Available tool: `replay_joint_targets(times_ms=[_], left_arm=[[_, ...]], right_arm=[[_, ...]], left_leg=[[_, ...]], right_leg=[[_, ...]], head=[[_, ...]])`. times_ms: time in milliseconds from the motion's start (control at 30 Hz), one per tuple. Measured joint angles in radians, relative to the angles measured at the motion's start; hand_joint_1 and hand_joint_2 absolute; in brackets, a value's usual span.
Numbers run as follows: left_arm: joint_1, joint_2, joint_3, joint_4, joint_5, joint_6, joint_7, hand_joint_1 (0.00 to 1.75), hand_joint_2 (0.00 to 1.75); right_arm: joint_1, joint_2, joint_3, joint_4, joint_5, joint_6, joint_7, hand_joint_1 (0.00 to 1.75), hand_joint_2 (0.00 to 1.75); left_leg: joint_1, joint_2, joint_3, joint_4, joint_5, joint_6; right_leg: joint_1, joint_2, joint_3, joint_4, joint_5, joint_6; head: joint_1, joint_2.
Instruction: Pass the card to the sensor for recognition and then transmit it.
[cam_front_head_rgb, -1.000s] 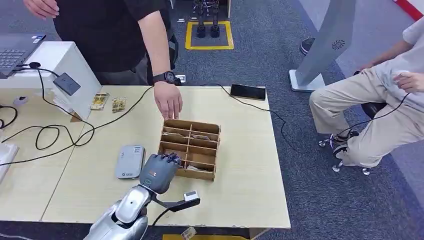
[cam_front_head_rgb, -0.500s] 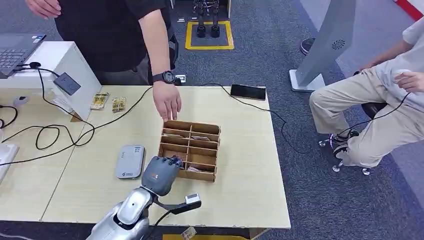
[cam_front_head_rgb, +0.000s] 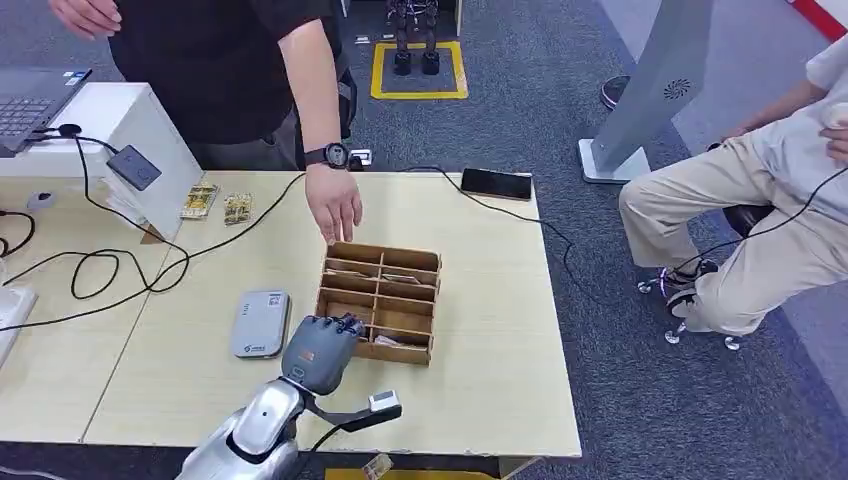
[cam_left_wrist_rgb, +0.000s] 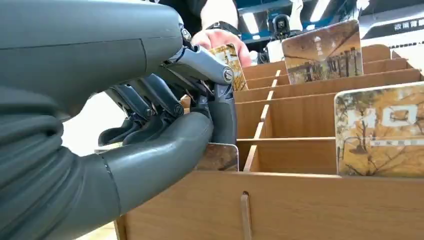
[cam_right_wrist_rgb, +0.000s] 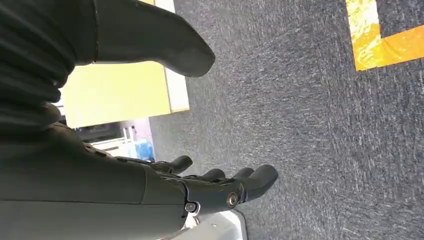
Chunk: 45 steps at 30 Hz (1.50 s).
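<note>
A wooden divider box (cam_front_head_rgb: 404, 351) stands mid-table with picture cards upright in its compartments. My left hand (cam_front_head_rgb: 318, 352) is at its near-left corner. In the left wrist view my thumb and a finger (cam_left_wrist_rgb: 223, 117) pinch the top edge of a card (cam_left_wrist_rgb: 220, 157) standing in the nearest compartment. Other cards (cam_left_wrist_rgb: 382, 130) (cam_left_wrist_rgb: 324, 51) stand in compartments farther on. A grey card reader (cam_front_head_rgb: 260, 323) lies flat just left of the box. My right hand (cam_right_wrist_rgb: 220, 185) hangs over the carpet, fingers spread, holding nothing.
A person stands behind the table, one hand (cam_front_head_rgb: 336, 208) hovering at the box's far edge. Black cables (cam_front_head_rgb: 120, 275) loop across the left table, by a white stand (cam_front_head_rgb: 120, 125) with a small black device. A phone (cam_front_head_rgb: 495, 184) lies far right. A seated person (cam_front_head_rgb: 760, 200) is right.
My left hand has sunk and drawn back slightly at the box's near-left corner. The person's hand stays at the far edge.
</note>
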Motion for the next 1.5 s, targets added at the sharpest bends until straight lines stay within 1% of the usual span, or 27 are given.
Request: replay_joint_targets(times_ms=[67, 100, 133, 167, 200, 233, 267, 300, 333, 367, 400, 433, 467, 500, 533, 567, 600, 667, 767, 933, 967, 1000, 1367, 1500], left_arm=[[0.005, 0.0, 0.0, 0.0, -0.001, 0.026, -0.001, 1.75, 1.75], [0.009, -0.001, 0.0, 0.0, 0.002, 0.056, -0.008, 1.75, 1.75], [0.02, -0.007, 0.007, -0.012, 0.01, 0.099, -0.033, 1.75, 1.75], [0.043, -0.018, 0.026, -0.041, 0.021, 0.131, -0.08, 1.75, 1.75], [0.071, -0.044, 0.06, -0.08, 0.035, 0.152, -0.149, 1.75, 1.75], [0.096, -0.092, 0.119, -0.125, 0.078, 0.17, -0.268, 1.75, 1.75], [0.117, -0.126, 0.17, -0.154, 0.121, 0.17, -0.359, 1.75, 1.75], [0.133, -0.166, 0.222, -0.18, 0.151, 0.173, -0.427, 1.75, 1.75], [0.144, -0.194, 0.262, -0.206, 0.171, 0.174, -0.451, 1.75, 1.75], [0.151, -0.219, 0.292, -0.224, 0.178, 0.174, -0.455, 1.75, 1.75], [0.158, -0.238, 0.317, -0.238, 0.217, 0.175, -0.484, 1.75, 1.75], [0.165, -0.259, 0.347, -0.248, 0.305, 0.175, -0.528, 1.75, 1.75], [0.17, -0.282, 0.366, -0.258, 0.399, 0.175, -0.553, 1.75, 1.75], [0.172, -0.301, 0.369, -0.276, 0.528, 0.175, -0.567, 1.75, 1.75], [0.172, -0.313, 0.369, -0.293, 0.607, 0.177, -0.564, 1.75, 1.75], [0.172, -0.323, 0.369, -0.313, 0.667, 0.177, -0.557, 1.75, 1.75], [0.172, -0.326, 0.369, -0.331, 0.698, 0.177, -0.554, 1.75, 1.75], [0.172, -0.328, 0.369, -0.365, 0.727, 0.177, -0.558, 1.75, 1.75], [0.172, -0.331, 0.369, -0.399, 0.752, 0.177, -0.59, 1.75, 1.75], [0.172, -0.331, 0.372, -0.417, 0.776, 0.177, -0.618, 1.75, 1.75], [0.171, -0.332, 0.375, -0.417, 0.779, 0.177, -0.623, 1.48, 1.75], [0.171, -0.332, 0.377, -0.417, 0.78, 0.177, -0.623, 0.0, 1.75], [0.167, -0.329, 0.378, -0.416, 0.784, 0.177, -0.623, 0.0, 1.75], [0.167, -0.328, 0.378, -0.416, 0.752, 0.177, -0.629, 0.0, 1.75]], right_arm=[[0.0, 0.0, 0.0, 0.0, 0.001, 0.0, 0.002, 0.0, 1.75], [0.0, 0.0, 0.0, 0.001, 0.0, -0.002, 0.003, 0.0, 1.75], [0.0, 0.0, 0.0, 0.002, 0.0, -0.003, 0.003, 0.0, 1.75], [0.001, 0.0, 0.0, 0.003, 0.0, -0.006, 0.003, 0.0, 1.75], [0.002, 0.001, 0.0, 0.003, 0.0, -0.008, 0.003, 0.0, 1.75], [0.003, 0.002, 0.0, 0.003, -0.003, -0.014, 0.003, 0.0, 1.75], [0.002, 0.003, 0.0, 0.003, -0.004, -0.02, 0.003, 0.0, 1.75], [0.002, 0.004, 0.0, 0.004, -0.005, -0.022, 0.003, 0.0, 1.75], [0.002, 0.006, 0.0, 0.004, -0.005, -0.023, 0.003, 0.0, 1.75], [0.003, 0.008, 0.0, 0.004, -0.006, -0.023, 0.003, 0.0, 1.75], [0.003, 0.009, 0.0, 0.004, -0.006, -0.024, 0.003, 0.0, 1.75], [0.004, 0.013, 0.0, 0.005, -0.006, -0.025, 0.003, 0.0, 1.75], [0.004, 0.016, 0.0, 0.005, -0.007, -0.029, 0.003, 0.0, 1.75], [0.004, 0.02, 0.0, 0.005, -0.009, -0.035, 0.003, 0.0, 1.75], [0.003, 0.024, 0.0, 0.005, -0.009, -0.04, 0.003, 0.0, 1.75], [0.002, 0.027, 0.0, 0.004, -0.009, -0.042, 0.003, 0.0, 1.75], [0.002, 0.031, 0.0, 0.004, -0.008, -0.043, 0.004, 0.0, 1.75], [0.003, 0.034, 0.0, 0.003, -0.004, -0.046, 0.007, 0.0, 1.75], [0.003, 0.039, 0.0, 0.003, 0.005, -0.05, 0.01, 0.0, 1.75], [0.002, 0.04, 0.0, 0.003, 0.014, -0.055, 0.016, 0.0, 1.75], [0.002, 0.04, 0.0, 0.003, 0.015, -0.055, 0.017, 0.0, 1.75], [0.001, 0.04, 0.001, 0.003, 0.017, -0.055, 0.017, 0.0, 1.75], [-0.002, 0.04, 0.008, 0.003, 0.034, -0.054, 0.017, 0.0, 1.75], [-0.002, 0.039, 0.016, 0.003, 0.04, -0.053, 0.017, 0.0, 1.75]], left_leg=[[0.0, 0.0, 0.0, 0.0, 0.0, 0.0], [0.0, 0.0, 0.0, 0.0, 0.0, 0.0], [0.0, 0.0, 0.0, 0.0, 0.0, 0.0], [0.0, 0.0, 0.0, 0.0, 0.0, 0.0], [-0.001, 0.0, 0.0, 0.0, -0.001, 0.001], [-0.001, -0.001, -0.001, 0.0, -0.001, 0.001], [-0.001, -0.001, -0.001, 0.0, -0.001, 0.001], [-0.001, 0.0, -0.001, 0.0, -0.001, 0.002], [-0.001, 0.0, -0.001, 0.0, -0.001, 0.002], [-0.001, 0.0, -0.001, 0.0, -0.001, 0.002], [-0.001, 0.0, -0.001, 0.0, -0.002, 0.002], [-0.001, 0.0, -0.001, 0.0, -0.002, 0.002], [-0.001, 0.0, -0.001, 0.0, -0.001, 0.002], [-0.001, -0.001, -0.001, 0.0, -0.001, 0.002], [-0.001, -0.001, -0.001, 0.0, -0.001, 0.002], [-0.001, 0.0, -0.001, 0.0, -0.001, 0.002], [-0.001, 0.0, 0.0, 0.0, -0.001, 0.002], [0.0, 0.0, 0.0, 0.0, -0.001, 0.002], [0.0, 0.0, 0.0, 0.0, -0.001, 0.002], [0.0, 0.0, -0.001, 0.0, -0.001, 0.002], [0.0, 0.0, -0.001, 0.0, -0.001, 0.002], [-0.001, 0.0, -0.001, 0.0, -0.001, 0.002], [-0.001, 0.0, 0.0, 0.0, -0.001, 0.002], [-0.001, 0.0, -0.001, 0.0, -0.001, 0.002]], right_leg=[[0.0, 0.0, 0.0, 0.0, 0.0, 0.0], [0.0, 0.0, 0.0, 0.0, 0.0, 0.0], [0.0, 0.0, 0.0, 0.0, 0.0, 0.0], [0.0, 0.0, 0.0, 0.0, 0.0, 0.0], [0.0, 0.0, 0.0, 0.0, 0.0, 0.0], [0.0, 0.0, 0.0, 0.0, 0.0, 0.0], [0.0, 0.0, 0.0, -0.001, 0.0, 0.001], [0.0, 0.0, 0.0, -0.001, 0.0, 0.001], [0.0, 0.0, 0.0, -0.001, 0.0, 0.001], [-0.001, 0.0, 0.0, -0.001, 0.0, 0.001], [-0.001, 0.0, 0.0, -0.001, 0.0, 0.001], [-0.001, 0.0, 0.0, -0.002, 0.0, 0.001], [-0.001, 0.0, 0.0, -0.001, 0.0, 0.001], [0.0, -0.001, 0.0, -0.001, 0.0, 0.001], [0.0, -0.001, 0.0, -0.001, 0.0, 0.001], [0.0, -0.001, 0.0, -0.001, 0.0, 0.001], [0.0, -0.001, 0.0, -0.001, 0.0, 0.001], [0.0, -0.001, 0.0, -0.001, 0.0, 0.0], [0.0, -0.001, 0.0, -0.001, 0.0, 0.0], [0.0, -0.001, 0.0, -0.001, 0.0, 0.001], [0.0, -0.001, 0.0, -0.001, 0.0, 0.001], [0.0, -0.001, 0.0, -0.001, 0.0, 0.001], [0.0, -0.001, 0.0, -0.001, 0.0, 0.001], [0.0, -0.001, 0.0, -0.001, 0.0, 0.001]], head=[[0.0, 0.0], [0.0, 0.0], [0.0, 0.0], [0.0, 0.0], [0.0, 0.0], [0.0, 0.0], [0.002, 0.0], [0.002, 0.0], [0.002, 0.0], [0.002, 0.0], [0.002, 0.0], [0.002, 0.0], [0.001, 0.0], [0.002, 0.0], [0.002, 0.0], [0.001, 0.0], [0.001, 0.0], [0.001, 0.0], [0.001, 0.0], [0.001, 0.0], [0.001, 0.0], [0.001, 0.0], [0.001, 0.0], [0.001, 0.0]])
